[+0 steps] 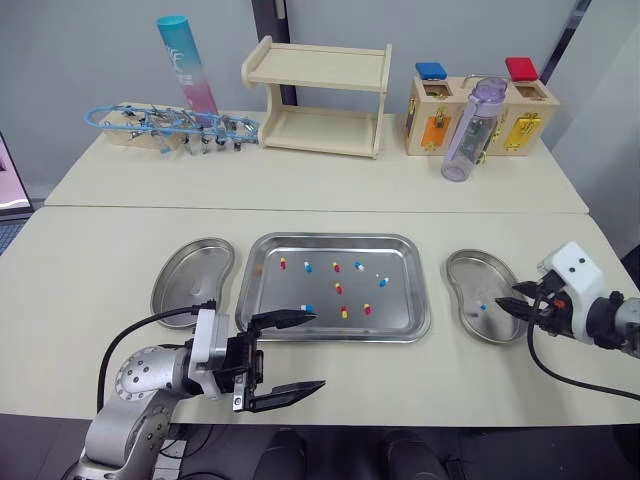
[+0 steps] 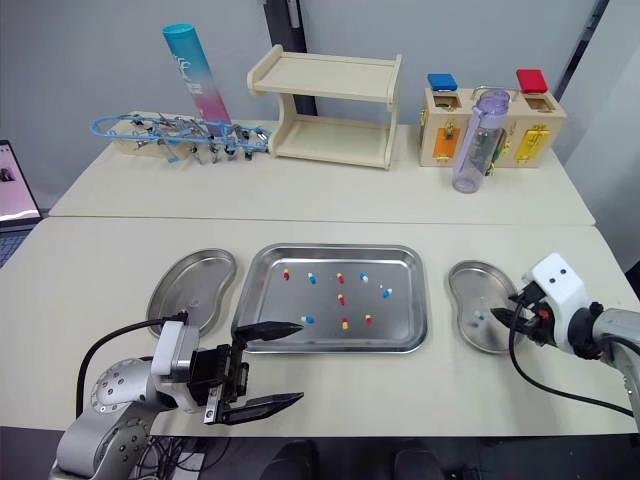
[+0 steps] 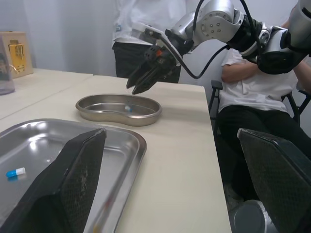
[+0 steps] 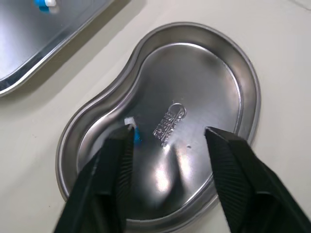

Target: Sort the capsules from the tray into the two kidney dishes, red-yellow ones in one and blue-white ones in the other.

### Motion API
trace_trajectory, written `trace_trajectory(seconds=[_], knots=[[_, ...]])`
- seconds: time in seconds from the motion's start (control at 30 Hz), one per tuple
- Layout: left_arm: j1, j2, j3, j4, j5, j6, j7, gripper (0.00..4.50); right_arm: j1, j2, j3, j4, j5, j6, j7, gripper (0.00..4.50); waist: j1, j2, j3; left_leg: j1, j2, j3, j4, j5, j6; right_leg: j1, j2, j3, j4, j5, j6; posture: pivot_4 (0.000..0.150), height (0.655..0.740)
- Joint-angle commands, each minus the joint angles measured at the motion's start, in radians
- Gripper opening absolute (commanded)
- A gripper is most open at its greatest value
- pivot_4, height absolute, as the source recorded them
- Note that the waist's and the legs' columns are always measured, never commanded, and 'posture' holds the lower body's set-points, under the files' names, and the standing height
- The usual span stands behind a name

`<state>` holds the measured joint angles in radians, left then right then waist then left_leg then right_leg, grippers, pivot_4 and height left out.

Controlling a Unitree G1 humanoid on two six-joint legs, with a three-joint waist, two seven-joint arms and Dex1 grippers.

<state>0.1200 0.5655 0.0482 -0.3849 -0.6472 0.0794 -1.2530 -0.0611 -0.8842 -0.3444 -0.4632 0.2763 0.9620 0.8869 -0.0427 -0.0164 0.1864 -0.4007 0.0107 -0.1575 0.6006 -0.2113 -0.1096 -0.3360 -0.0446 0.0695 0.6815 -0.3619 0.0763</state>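
Observation:
A steel tray point(image 1: 290, 290) in the middle of the near table holds several red-yellow capsules point(image 1: 339, 288) and blue-white capsules point(image 1: 358, 267). The left kidney dish point(image 1: 193, 275) looks bare. The right kidney dish point(image 1: 478, 275) holds one blue-white capsule point(image 4: 135, 130). My left gripper point(image 1: 318, 350) is open at the tray's near left corner, one finger over the rim close to a blue-white capsule point(image 3: 15, 172). My right gripper point(image 4: 167, 136) hovers open over the right dish with nothing between its fingers; it also appears in the left wrist view as the right gripper point(image 3: 141, 85).
On the far table stand a wooden shelf point(image 1: 318, 95), a teal tube point(image 1: 187, 65), a purple bottle point(image 1: 473, 130), wooden lock boxes point(image 1: 500, 115) and a rack of tools point(image 1: 170, 125). A person point(image 3: 257, 92) sits beyond the table's right end.

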Motion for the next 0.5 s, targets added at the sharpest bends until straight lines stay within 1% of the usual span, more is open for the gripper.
trace_trajectory(seconds=[0.03, 0.1, 0.13, 0.2, 0.33, 0.4, 0.5], knots=[[0.02, 0.011, 0.037, -0.034, -0.017, 0.004, 0.033, 4.5, 0.01, -0.02, -0.057, -0.007, 0.025, -0.107, 0.02, 3.6, 0.001, 0.0, 0.0, 0.0, 0.0, 0.0, 0.0, 0.0, 0.0, 0.0, 0.0, 0.0, 0.0, 0.0, 0.0, 0.15, 0.74], [0.034, 0.017, 0.056, -0.035, -0.013, 0.021, 0.069, 4.5, 0.02, -0.012, -0.078, -0.003, 0.036, -0.17, 0.023, 4.26, 0.002, 0.0, 0.0, 0.0, 0.0, 0.0, 0.0, 0.0, 0.0, 0.0, 0.0, 0.0, 0.0, 0.0, 0.0, 0.15, 0.74], [0.041, 0.023, 0.072, -0.034, -0.012, 0.035, 0.096, 4.5, 0.029, -0.007, -0.091, -0.002, 0.044, -0.201, 0.028, 4.49, 0.002, 0.0, 0.0, 0.0, 0.0, 0.0, 0.0, 0.0, 0.0, 0.0, 0.0, 0.0, 0.0, 0.0, 0.0, 0.15, 0.74], [0.056, 0.042, 0.125, -0.025, -0.011, 0.081, 0.163, 4.5, 0.079, -0.014, -0.124, -0.012, 0.062, -0.262, 0.077, 4.49, 0.006, 0.0, 0.0, 0.0, 0.0, 0.0, 0.0, 0.0, 0.0, 0.0, 0.0, 0.0, 0.0, 0.0, 0.0, 0.15, 0.74], [0.084, 0.1, 0.27, 0.034, -0.017, 0.135, 0.237, 4.5, 0.209, -0.026, -0.204, -0.011, 0.08, -0.463, 0.204, 4.49, 0.011, -0.001, 0.0, 0.0, 0.0, 0.0, 0.0, 0.0, 0.0, 0.0, 0.0, 0.0, 0.0, 0.0, 0.0, 0.15, 0.74], [0.099, 0.145, 0.351, 0.094, 0.006, 0.16, 0.265, 4.5, 0.262, -0.042, -0.241, 0.025, 0.079, -0.537, 0.266, 4.49, 0.01, -0.001, 0.0, 0.001, 0.0, 0.0, 0.0, 0.0, 0.0, 0.001, 0.0, 0.0, 0.0, 0.0, 0.0, 0.15, 0.74], [0.106, 0.216, 0.467, 0.256, 0.056, 0.177, 0.314, 4.5, 0.318, -0.074, -0.281, 0.099, 0.078, -0.592, 0.337, 4.49, 0.009, -0.001, 0.0, 0.001, 0.0, 0.0, 0.0, 0.0, 0.0, 0.001, 0.0, 0.0, 0.0, 0.0, 0.0, 0.15, 0.74]])
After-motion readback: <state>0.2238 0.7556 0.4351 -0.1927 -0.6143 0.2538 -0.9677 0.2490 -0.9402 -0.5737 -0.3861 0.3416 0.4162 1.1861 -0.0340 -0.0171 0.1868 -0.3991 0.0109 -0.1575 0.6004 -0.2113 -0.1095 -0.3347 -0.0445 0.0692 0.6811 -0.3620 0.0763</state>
